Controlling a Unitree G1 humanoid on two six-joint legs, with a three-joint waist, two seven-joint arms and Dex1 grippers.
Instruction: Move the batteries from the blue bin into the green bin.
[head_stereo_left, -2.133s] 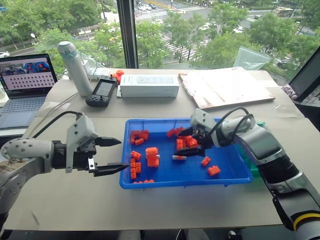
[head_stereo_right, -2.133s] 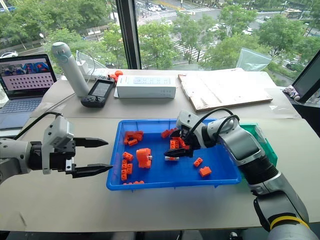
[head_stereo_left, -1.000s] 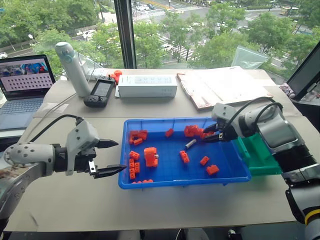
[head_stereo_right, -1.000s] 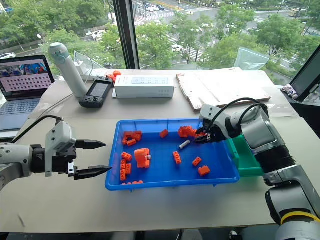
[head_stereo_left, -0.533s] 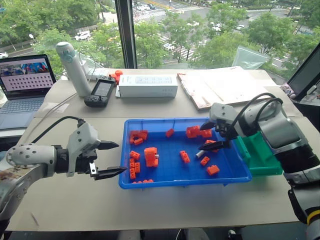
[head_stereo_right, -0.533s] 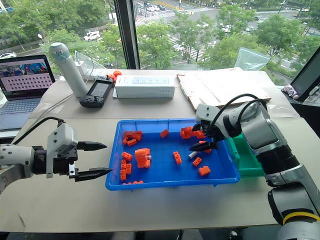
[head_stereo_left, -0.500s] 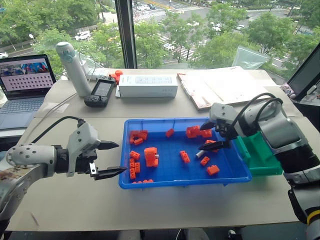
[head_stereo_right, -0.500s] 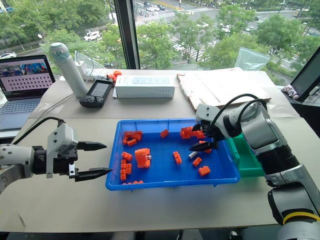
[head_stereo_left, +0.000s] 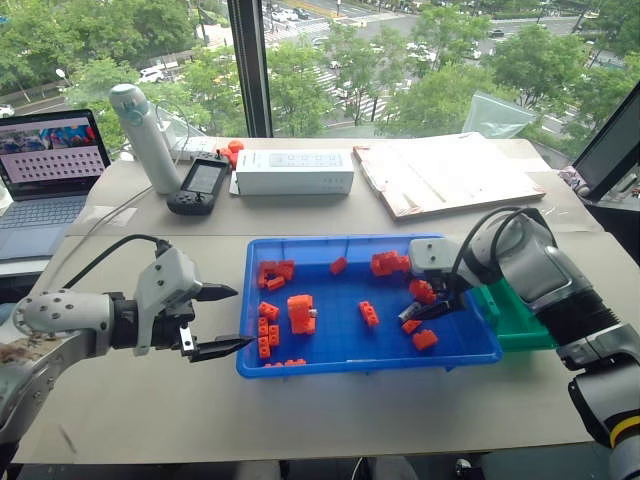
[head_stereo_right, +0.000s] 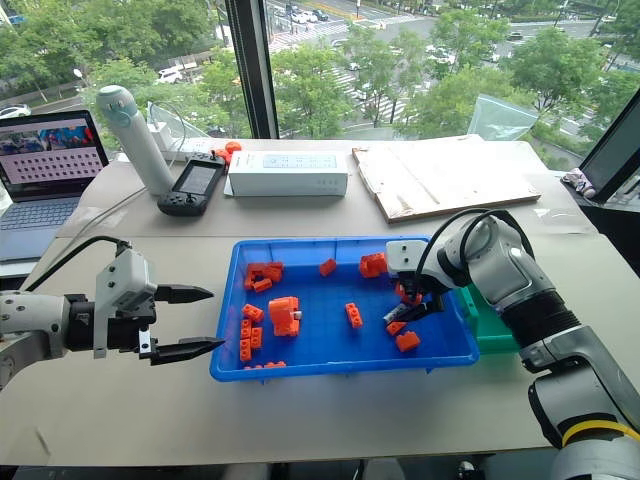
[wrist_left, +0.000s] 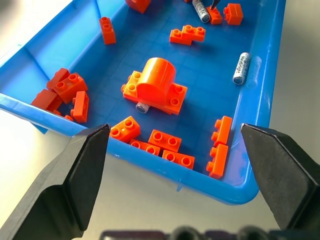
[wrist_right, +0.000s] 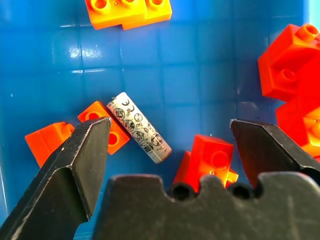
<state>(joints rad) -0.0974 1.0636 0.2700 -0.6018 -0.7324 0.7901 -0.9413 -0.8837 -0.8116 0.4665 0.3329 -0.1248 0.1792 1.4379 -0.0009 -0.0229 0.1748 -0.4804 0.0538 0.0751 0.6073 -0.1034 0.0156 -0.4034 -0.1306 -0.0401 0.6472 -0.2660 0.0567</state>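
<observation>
In the blue bin, the right gripper (wrist_right: 167, 145) fingers spread over a battery (wrist_right: 140, 127) crowded by bricks (wrist_right: 212, 160), might pinch one too

Lighting: bright, even daylight from the large window (head_stereo_left: 400, 60) at the back of the scene; no dim areas. Shadows: soft and short, falling toward the camera under the blue bin (head_stereo_left: 300, 372) onto the bench (head_stereo_left: 300, 410). Glare: small white highlights on the bin's glossy floor in the right wrist view. Focus: head views sharp throughout; wrist views sharp on the bin's contents, with the near black fingers (wrist_right: 65, 175) slightly soft.
</observation>
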